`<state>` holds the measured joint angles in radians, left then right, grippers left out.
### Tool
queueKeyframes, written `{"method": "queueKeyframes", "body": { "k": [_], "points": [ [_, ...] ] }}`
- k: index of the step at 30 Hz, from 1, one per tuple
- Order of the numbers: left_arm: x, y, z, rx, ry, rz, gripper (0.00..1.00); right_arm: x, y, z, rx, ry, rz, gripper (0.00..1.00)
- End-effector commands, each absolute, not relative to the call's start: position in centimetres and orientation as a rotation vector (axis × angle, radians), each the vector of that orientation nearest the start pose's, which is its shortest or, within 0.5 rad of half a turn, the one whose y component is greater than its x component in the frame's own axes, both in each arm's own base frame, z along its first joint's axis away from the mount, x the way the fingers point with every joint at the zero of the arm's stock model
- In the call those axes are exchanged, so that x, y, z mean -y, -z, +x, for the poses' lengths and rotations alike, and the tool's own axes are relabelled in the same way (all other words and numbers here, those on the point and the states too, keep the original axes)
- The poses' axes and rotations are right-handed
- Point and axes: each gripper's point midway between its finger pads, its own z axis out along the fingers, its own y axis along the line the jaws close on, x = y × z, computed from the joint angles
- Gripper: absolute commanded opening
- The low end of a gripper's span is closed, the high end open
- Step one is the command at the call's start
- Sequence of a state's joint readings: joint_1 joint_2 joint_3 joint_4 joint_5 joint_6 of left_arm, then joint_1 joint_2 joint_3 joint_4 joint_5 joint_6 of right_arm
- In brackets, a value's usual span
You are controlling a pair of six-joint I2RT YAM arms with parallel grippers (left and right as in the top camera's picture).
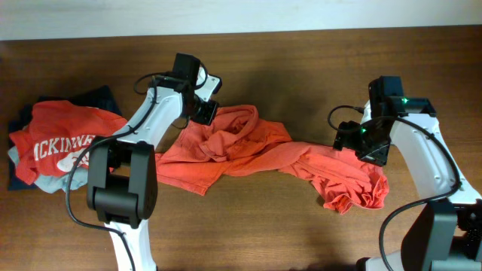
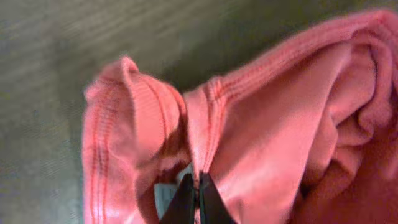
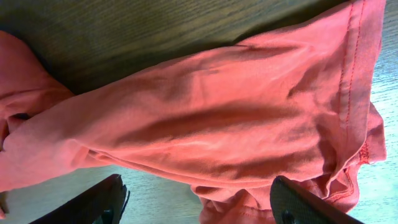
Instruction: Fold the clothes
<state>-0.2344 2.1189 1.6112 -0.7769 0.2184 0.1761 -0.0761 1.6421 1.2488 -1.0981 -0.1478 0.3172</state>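
The clothes are one orange-red T-shirt (image 1: 248,147) lying crumpled and stretched across the middle of the wooden table, its print hidden in the folds. My left gripper (image 1: 205,113) is at the shirt's upper left end. In the left wrist view its black fingers (image 2: 197,183) are pressed together, shut on a ribbed fold of the shirt (image 2: 261,124). My right gripper (image 1: 369,147) hovers over the shirt's right end. In the right wrist view it (image 3: 199,186) stands open, wide apart over the bunched fabric (image 3: 211,118) and a stitched hem, gripping nothing.
At the table's left edge is a pile of folded garments: a red shirt with white "MCKINNEY" print (image 1: 64,139) on top, a pale blue one (image 1: 45,183) under it and a navy one (image 1: 105,98) behind. Bare wood (image 1: 263,218) lies in front of the shirt.
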Motion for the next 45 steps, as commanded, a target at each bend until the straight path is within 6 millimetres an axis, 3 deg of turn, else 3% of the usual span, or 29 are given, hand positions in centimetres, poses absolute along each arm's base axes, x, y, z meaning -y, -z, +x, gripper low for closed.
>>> {"method": "queueKeyframes", "body": {
  "k": [1,3,5,7,9,14,19,24,25,28,34,35,36,37,40,42,44,45],
  "points": [
    [10.8,-8.7,46.9,-2.764,0.063,0.48,0.0,0.0,-9.2,30.6,-3.021,-0.229,0.603,0.8],
    [5.7,-16.5,48.0,-2.694,-0.192,0.22,0.0,0.4,-9.1,30.7,-3.019,-0.199,0.604,0.8],
    [3.4,-22.5,47.7,-2.606,-0.21,0.095,0.0,0.4,-9.1,30.7,-3.018,-0.197,0.602,0.8],
    [2.0,-25.4,46.8,-2.561,-0.206,0.032,0.0,0.4,-9.1,30.7,-3.02,-0.197,0.578,0.81],
    [1.0,-26.6,45.7,-2.556,-0.213,-0.001,0.0,0.4,-9.1,30.7,-3.022,-0.196,0.566,0.81],
    [0.0,-27.0,44.2,-2.586,-0.226,-0.02,0.0,-0.5,-8.3,30.9,-3.013,-0.271,0.528,0.85],
    [0.0,-26.9,44.2,-2.588,-0.226,-0.019,0.0,-6.5,-7.4,31.9,-2.895,-0.733,0.105,0.85],
    [0.3,-26.8,44.1,-2.596,-0.205,-0.013,0.0,-11.1,-7.1,33.8,-2.76,-0.806,-0.096,0.88],
    [0.6,-26.8,44.1,-2.599,-0.182,-0.006,0.0,-12.8,-6.8,34.3,-2.771,-0.832,0.006,0.87],
    [0.6,-26.7,44.0,-2.601,-0.178,-0.005,0.0,-14.8,-5.5,34.4,-2.818,-0.84,0.177,0.87],
    [0.6,-26.6,43.8,-2.611,-0.179,-0.004,0.0,-18.9,-1.1,33.3,-2.93,-0.797,0.292,0.82],
    [0.6,-26.6,43.8,-2.611,-0.179,-0.004,0.0,-19.1,-0.7,33.4,-2.926,-0.785,0.291,0.79],
    [0.6,-26.6,43.8,-2.611,-0.179,-0.004,0.0,-19.5,-0.4,33.9,-2.906,-0.775,0.266,0.67],
    [0.6,-26.6,43.8,-2.613,-0.181,-0.003,0.0,-19.6,-0.5,34.2,-2.891,-0.776,0.243,0.37],
    [0.5,-26.5,43.6,-2.621,-0.187,-0.003,0.0,-18.7,-2.1,34.5,-2.871,-0.762,0.187,0.07],
    [0.4,-26.5,43.5,-2.62,-0.197,-0.006,0.0,-16.2,-4.0,34.7,-2.858,-0.655,0.177,0.04],
    [0.4,-26.7,43.5,-2.615,-0.199,-0.007,0.0,-11.5,-6.7,35.2,-2.821,-0.434,0.243,0.04],
    [0.3,-26.8,43.5,-2.612,-0.2,-0.008,0.0,-7.5,-9.2,35.4,-2.767,-0.259,0.318,0.04]
  ]
}}
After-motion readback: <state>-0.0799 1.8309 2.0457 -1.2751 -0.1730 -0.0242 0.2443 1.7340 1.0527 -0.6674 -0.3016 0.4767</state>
